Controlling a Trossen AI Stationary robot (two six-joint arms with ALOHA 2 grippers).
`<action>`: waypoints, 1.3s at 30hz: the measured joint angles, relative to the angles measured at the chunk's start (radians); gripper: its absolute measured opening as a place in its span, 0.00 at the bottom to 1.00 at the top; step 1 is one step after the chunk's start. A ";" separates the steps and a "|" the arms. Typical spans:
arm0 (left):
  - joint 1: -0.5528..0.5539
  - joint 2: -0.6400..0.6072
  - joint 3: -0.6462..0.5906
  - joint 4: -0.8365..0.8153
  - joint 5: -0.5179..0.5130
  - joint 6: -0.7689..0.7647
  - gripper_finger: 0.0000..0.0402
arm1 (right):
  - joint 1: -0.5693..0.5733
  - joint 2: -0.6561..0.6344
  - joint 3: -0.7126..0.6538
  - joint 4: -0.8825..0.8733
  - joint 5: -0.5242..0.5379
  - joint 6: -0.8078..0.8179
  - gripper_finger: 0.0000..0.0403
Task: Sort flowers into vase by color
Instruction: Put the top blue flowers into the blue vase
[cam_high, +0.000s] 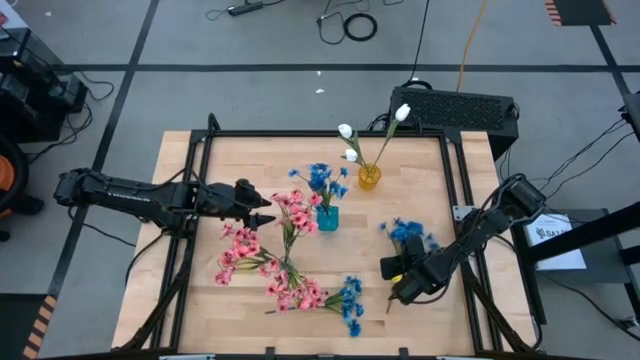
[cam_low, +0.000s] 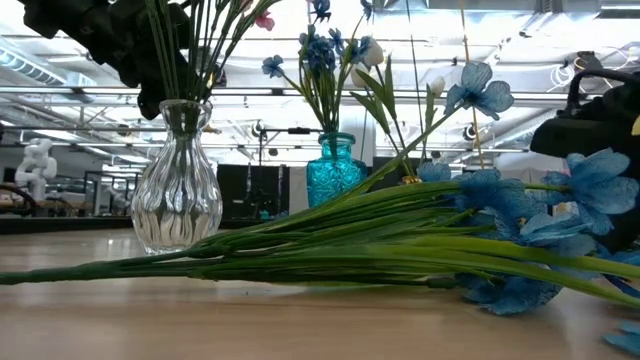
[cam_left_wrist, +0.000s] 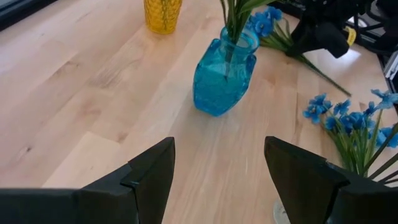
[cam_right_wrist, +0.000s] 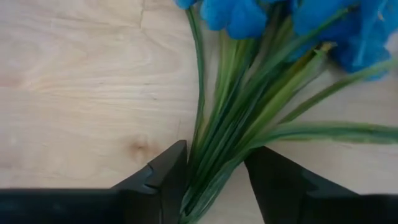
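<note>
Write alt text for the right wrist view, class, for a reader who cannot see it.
The right gripper has its two dark fingers on either side of a bundle of green stems lying on the wooden table, closing around them. The stems fan out to bright blue blossoms at the far end.

Bright even overhead light, soft shadows; low view foreground blurred

Blue flower spray (cam_low: 520, 245) lies across the frame; clear vase (cam_low: 178, 190) left, blue vase (cam_low: 334, 170) centre
</note>
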 joint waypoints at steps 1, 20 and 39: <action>-0.001 0.000 0.000 0.000 0.000 0.000 0.63 | 0.000 0.004 0.000 0.004 -0.008 -0.005 0.38; -0.021 0.000 0.000 0.003 0.006 0.006 0.63 | 0.037 -0.121 0.072 -0.071 0.004 -0.134 0.02; -0.021 -0.007 0.000 0.003 0.006 0.003 0.63 | 0.077 -0.544 0.441 -0.277 0.573 -0.898 0.01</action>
